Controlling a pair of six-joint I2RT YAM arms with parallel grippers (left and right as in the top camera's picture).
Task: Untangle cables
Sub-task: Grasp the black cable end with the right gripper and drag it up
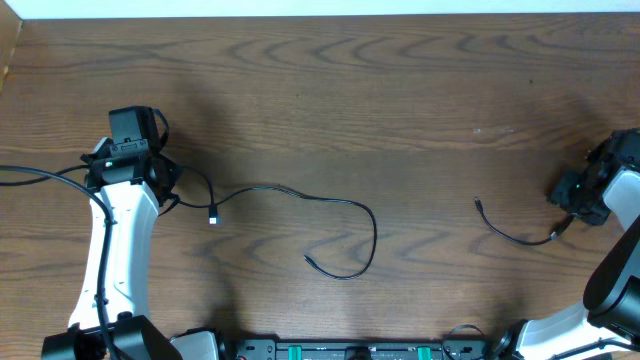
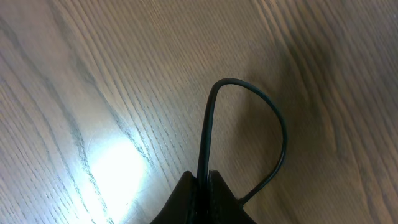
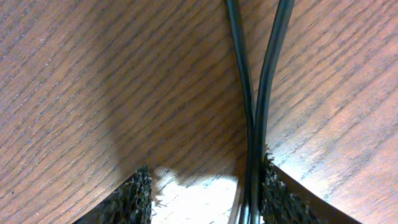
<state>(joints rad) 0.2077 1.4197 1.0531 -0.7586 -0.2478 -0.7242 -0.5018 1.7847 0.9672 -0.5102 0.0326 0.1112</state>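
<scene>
The left gripper (image 2: pixel 204 185) is clamped shut on a loop of the long black cable (image 2: pixel 281 134). The right gripper (image 3: pixel 205 183) stands half apart, with a doubled strand of the short black cable (image 3: pixel 260 93) lying against one pad only, so closing may squeeze it out sideways. Outward, the long cable trails from nine o'clock toward the centre of the table (image 1: pixel 350 100). The short one lies at three o'clock, well apart.

The table (image 1: pixel 350 90) lies open along its far edge, corner to corner. Toward the near edge, a long black cable (image 1: pixel 340 203) loops across the middle. A shorter cable (image 1: pixel 520 241) lies by the right edge, with bare passage between them.
</scene>
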